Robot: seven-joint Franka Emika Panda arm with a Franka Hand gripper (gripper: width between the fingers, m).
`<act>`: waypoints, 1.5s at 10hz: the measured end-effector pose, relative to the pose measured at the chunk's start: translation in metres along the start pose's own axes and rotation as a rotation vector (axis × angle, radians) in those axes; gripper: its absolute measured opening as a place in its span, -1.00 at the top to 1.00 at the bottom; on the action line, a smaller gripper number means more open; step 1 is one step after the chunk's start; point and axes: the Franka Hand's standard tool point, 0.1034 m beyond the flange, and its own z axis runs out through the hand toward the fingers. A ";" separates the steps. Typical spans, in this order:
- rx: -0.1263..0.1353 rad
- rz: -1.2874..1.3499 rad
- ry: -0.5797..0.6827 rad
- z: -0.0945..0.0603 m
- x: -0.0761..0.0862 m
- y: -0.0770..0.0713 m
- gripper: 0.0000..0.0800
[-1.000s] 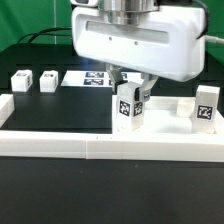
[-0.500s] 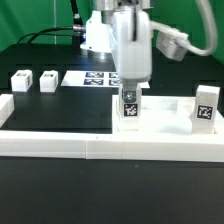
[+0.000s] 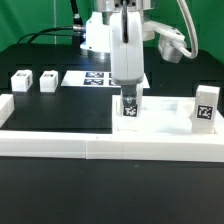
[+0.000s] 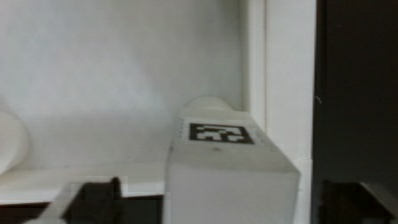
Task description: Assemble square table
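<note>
The white square table slab (image 3: 168,112) lies at the exterior view's right, behind the border wall. One white tagged leg block (image 3: 130,111) stands upright on the slab's corner toward the exterior view's left. My gripper (image 3: 129,102) hangs straight over this leg, open. In the wrist view the leg (image 4: 228,150) rises between my dark fingers (image 4: 93,200), with a gap on each side, and the slab (image 4: 107,80) is pale behind it. A second leg (image 3: 206,104) stands on the slab's near right corner. Two more leg blocks (image 3: 20,80) (image 3: 47,80) sit at the left.
A long low white border wall (image 3: 100,148) runs across the front and turns up the left side. The marker board (image 3: 92,77) lies flat behind the gripper. The robot's white base (image 3: 98,35) and cables stand at the back.
The gripper has turned about its vertical axis and turned the upright leg on the slab's corner. Its jaws have since widened and let go of the leg.
</note>
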 end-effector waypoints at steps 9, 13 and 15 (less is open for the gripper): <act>-0.062 -1.357 0.043 0.002 0.006 0.001 -0.62; -0.056 -1.184 0.046 0.002 0.006 0.001 -0.01; -0.052 -1.043 0.049 0.002 0.006 0.001 0.27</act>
